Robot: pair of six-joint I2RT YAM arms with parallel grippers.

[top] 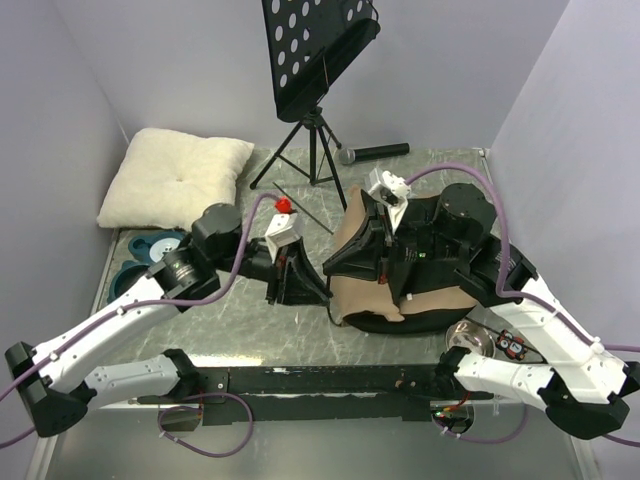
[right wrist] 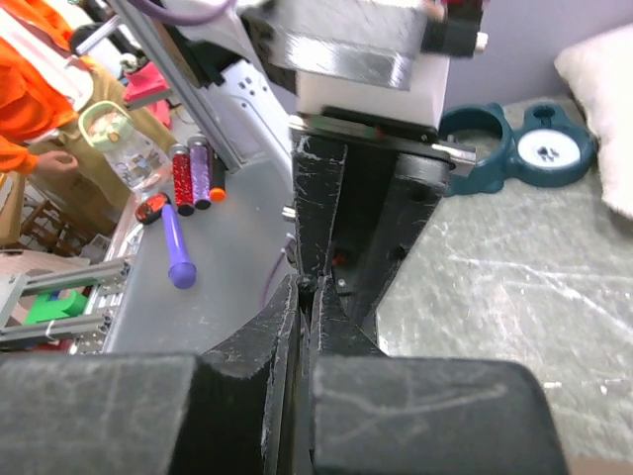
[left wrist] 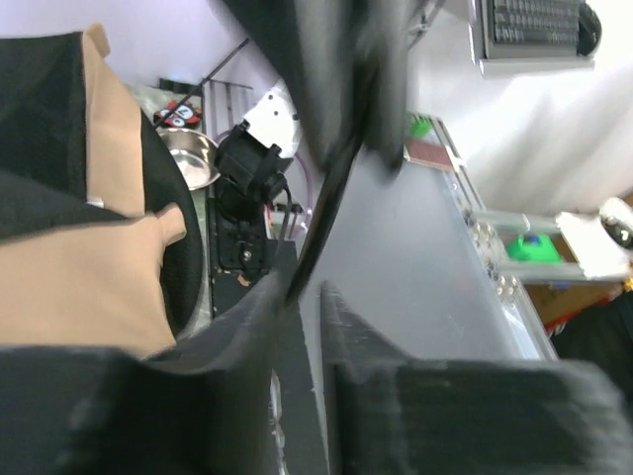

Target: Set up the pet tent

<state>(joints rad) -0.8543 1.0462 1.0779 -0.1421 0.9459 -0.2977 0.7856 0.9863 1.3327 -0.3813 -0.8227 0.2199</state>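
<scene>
Scratched grey counter (top: 240,320), lilac walls all round, a pillow (top: 175,178) in the back left corner. The tent (top: 365,290) isn't up yet. It lies right of centre as a collapsed tan-and-black heap, long side running roughly left to right, mostly under our right wrist.

Our two grippers meet nose to nose at the heap's left edge. The right gripper (top: 335,267) reaches over the fabric pointing left, fingers pressed tight together. We can't tell if anything thin is caught between them. The left gripper (top: 295,285) sits just left of the tent with a narrow gap between its fingers. In its wrist view a thin black pole (left wrist: 336,188) runs up and away from the fingertips, but we can't say whether it's actually gripped.

So the tent lies to the right of the left gripper and right beneath the right one, which makes the right arm the nearer. Our guess is that the next move is a pull on that pole to pop the frame open. With that loose left gap, a slip looks possible.
</scene>
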